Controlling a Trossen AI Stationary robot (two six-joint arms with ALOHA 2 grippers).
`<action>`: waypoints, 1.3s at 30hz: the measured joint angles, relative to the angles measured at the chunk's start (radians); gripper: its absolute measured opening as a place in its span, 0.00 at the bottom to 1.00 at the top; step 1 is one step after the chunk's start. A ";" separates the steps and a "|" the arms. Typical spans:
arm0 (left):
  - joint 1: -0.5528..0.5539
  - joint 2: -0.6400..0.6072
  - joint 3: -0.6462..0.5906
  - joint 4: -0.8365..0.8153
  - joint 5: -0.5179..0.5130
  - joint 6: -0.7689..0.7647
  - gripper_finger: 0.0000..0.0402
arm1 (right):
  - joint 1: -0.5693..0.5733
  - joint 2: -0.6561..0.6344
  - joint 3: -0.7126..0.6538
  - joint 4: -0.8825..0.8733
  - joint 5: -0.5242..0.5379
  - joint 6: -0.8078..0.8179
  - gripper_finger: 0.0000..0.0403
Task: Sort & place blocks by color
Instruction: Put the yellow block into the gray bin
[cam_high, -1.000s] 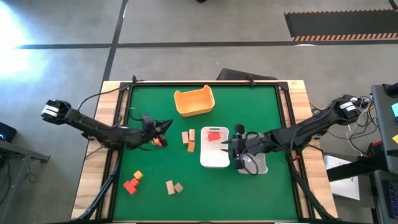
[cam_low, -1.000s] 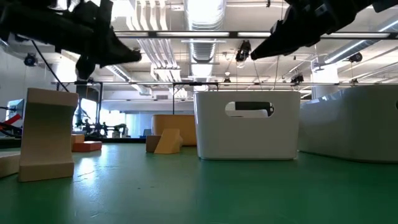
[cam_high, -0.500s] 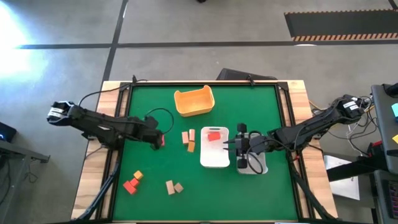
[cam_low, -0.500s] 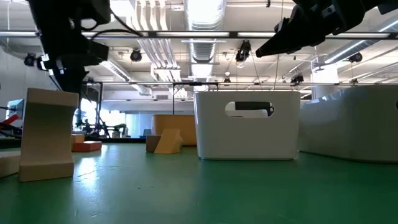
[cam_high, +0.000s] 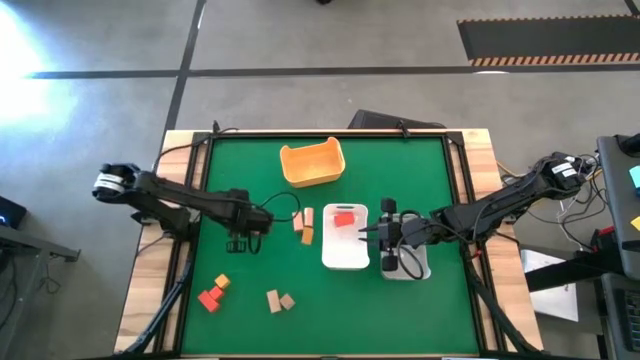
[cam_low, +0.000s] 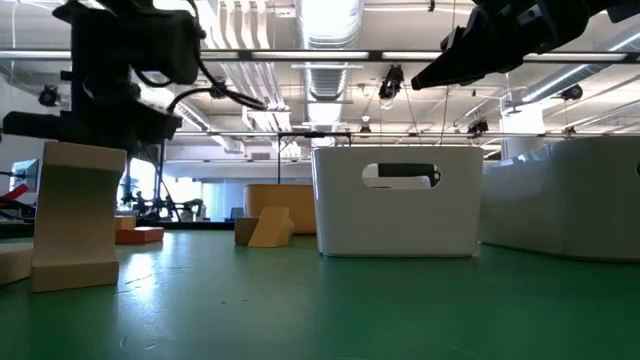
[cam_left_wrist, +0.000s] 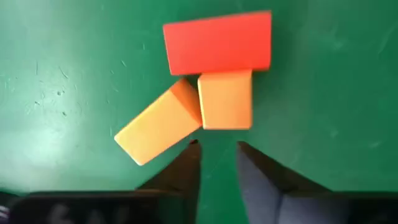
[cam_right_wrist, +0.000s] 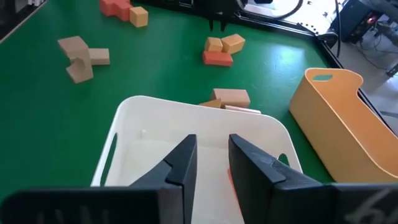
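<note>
From above I see the green tabletop (cam_high: 410, 170) with a yellow-orange tub (cam_high: 312, 162) near its far edge. A white tray (cam_high: 343, 253) sits right of centre, with a clear tray (cam_high: 421, 264) just beside it on the right. Grey floor surrounds it, with a striped mat (cam_high: 545, 40) beyond.

You see a green table (cam_high: 250, 170) holding red (cam_left_wrist: 217, 42), orange (cam_left_wrist: 226, 100) and tan blocks (cam_high: 273, 299), a yellow-orange tub (cam_high: 312, 163), a white tray (cam_high: 345, 255) and two dark arms.
</note>
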 joint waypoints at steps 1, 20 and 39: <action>0.000 0.011 0.000 -0.005 -0.006 0.027 0.29 | 0.000 0.000 0.000 0.000 0.000 0.000 0.21; 0.019 0.071 -0.102 0.144 -0.198 0.427 0.65 | 0.000 0.001 -0.024 0.000 0.000 0.042 0.19; 0.059 0.105 -0.114 0.204 -0.164 0.455 0.45 | 0.000 0.001 -0.024 0.024 0.000 0.045 0.18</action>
